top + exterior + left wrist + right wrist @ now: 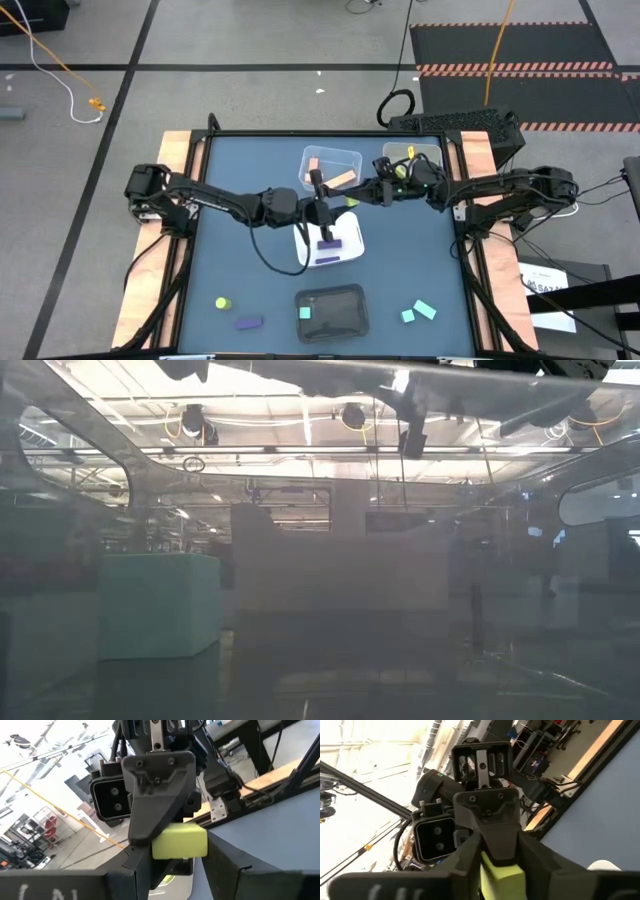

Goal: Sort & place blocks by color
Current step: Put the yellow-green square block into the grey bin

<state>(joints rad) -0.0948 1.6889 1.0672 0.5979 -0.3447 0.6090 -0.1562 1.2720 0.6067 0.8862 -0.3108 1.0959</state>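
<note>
A yellow-green block (181, 840) hangs in the air above the table's middle, over the white tray (350, 245). My left gripper (335, 205) reaches in from the table's left and my right gripper (360, 196) from the right. They meet tip to tip and my left one is shut on this block (503, 876), my right one still closing on it. Orange blocks lie in the clear tray (332, 160), a yellow-green one in the grey-beige tray (425, 152), purple ones in the white tray and a teal one in the black tray (345, 318). My left gripper pinches the block by two opposite side faces (159, 851) between its two fingers, coming in level from the table's left. The block is lifted clear and sits level. My right gripper's finger covers part of it. My right gripper is closing on the same block at its other pair of faces (487, 870), coming in about level from the table's right. One of its fingers (155, 810) lies over the block's top face in the left wrist view. The block hangs clear of the table.
Loose on the near part of the table lie a yellow-green cylinder (221, 302), a purple bar (249, 322) and two teal blocks (425, 309). One teal block (160, 605) looms close in the low view. The table's far left corner is bare.
</note>
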